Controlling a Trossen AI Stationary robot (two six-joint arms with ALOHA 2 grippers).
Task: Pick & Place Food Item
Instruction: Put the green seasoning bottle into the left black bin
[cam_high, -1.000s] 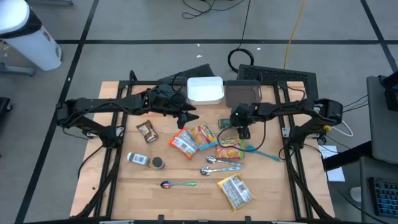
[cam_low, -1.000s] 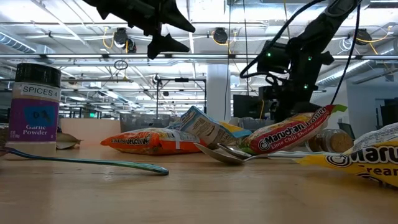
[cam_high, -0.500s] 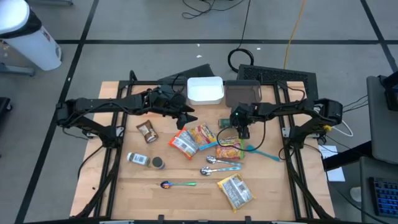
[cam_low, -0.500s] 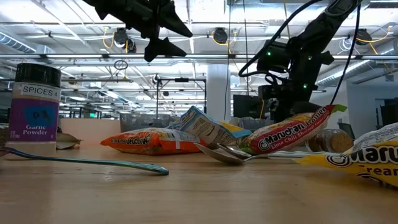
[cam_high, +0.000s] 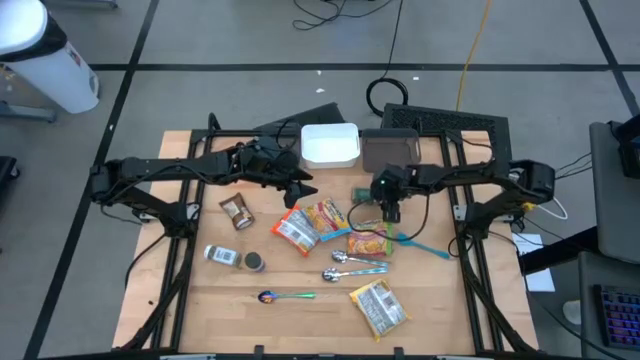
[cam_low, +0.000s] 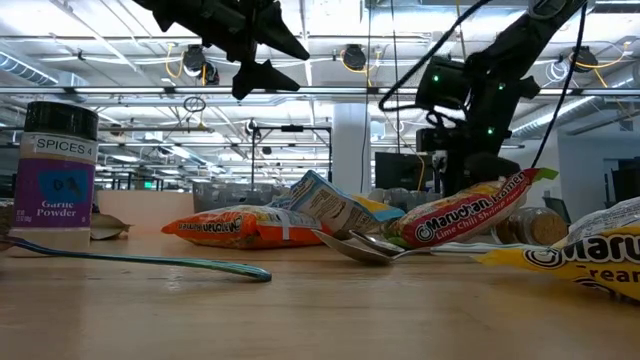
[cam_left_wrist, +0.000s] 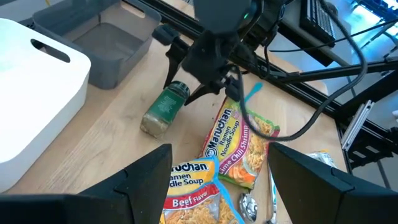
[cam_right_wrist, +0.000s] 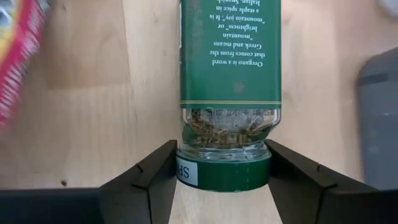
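Even, bright overhead light is seen across the table (cam_high: 200, 300) in the high view; shadows are short and soft. In the low view, ceiling lights (cam_low: 350, 55) at 12 o'clock are blown out, the arms are rendered as silhouettes, and the near tabletop is blurred. A red packet (cam_right_wrist: 18, 56) at 9 o'clock is smeared in the right wrist view.

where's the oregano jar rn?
Oregano jar lies on its side right of table centre, before the grey bin, its cap between the right gripper fingers.
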